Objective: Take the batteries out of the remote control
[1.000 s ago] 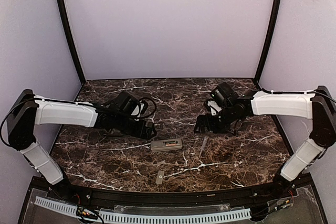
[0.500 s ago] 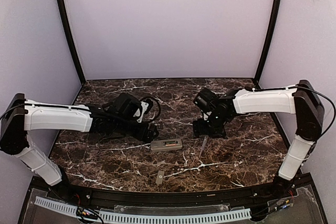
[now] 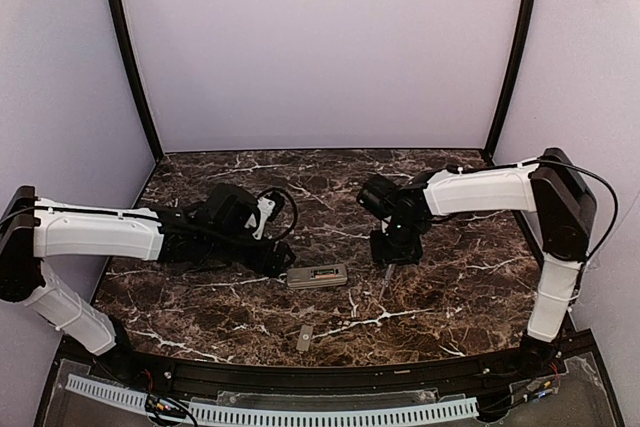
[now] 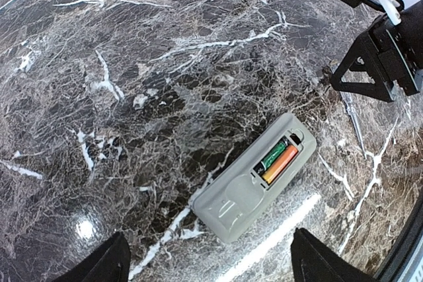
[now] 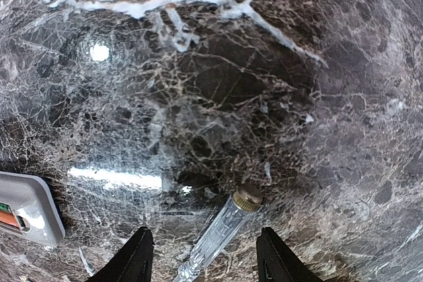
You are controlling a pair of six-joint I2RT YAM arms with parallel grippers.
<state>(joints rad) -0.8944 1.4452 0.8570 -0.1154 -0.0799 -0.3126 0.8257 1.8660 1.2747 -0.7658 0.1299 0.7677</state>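
Lilac walls close round a dark brown marble-patterned table (image 3: 200,297) veined with white, with two white-and-black arms reaching in low from either side.

The left gripper (image 3: 280,259) sits well above the tabletop just beside the left end of the slim grey rectangular remote control (image 3: 317,275). In its wrist view the black fingertips (image 4: 99,265) stand far apart at the bottom corners with the remote in view between and just beyond them, and they touch nothing.

The right gripper (image 3: 390,250) hangs just beyond the remote's right end. Its jaws are also spread and empty. A thin clear-handled tool with a brass-coloured cap (image 5: 218,232) lies on the table between the two fingertips (image 5: 135,255), and I cannot tell whether either one touches it.

The remote lies flat near the middle of the table, plain grey back upward, its compartment uncovered at the end nearer the right gripper. A small flat grey rectangular cover (image 3: 304,340) lies well apart from it, towards the front edge.

Two tiny cylindrical batteries (image 4: 279,158), one orange and one green, sit side by side in the open compartment. Any print on their wrappers is too small to read.
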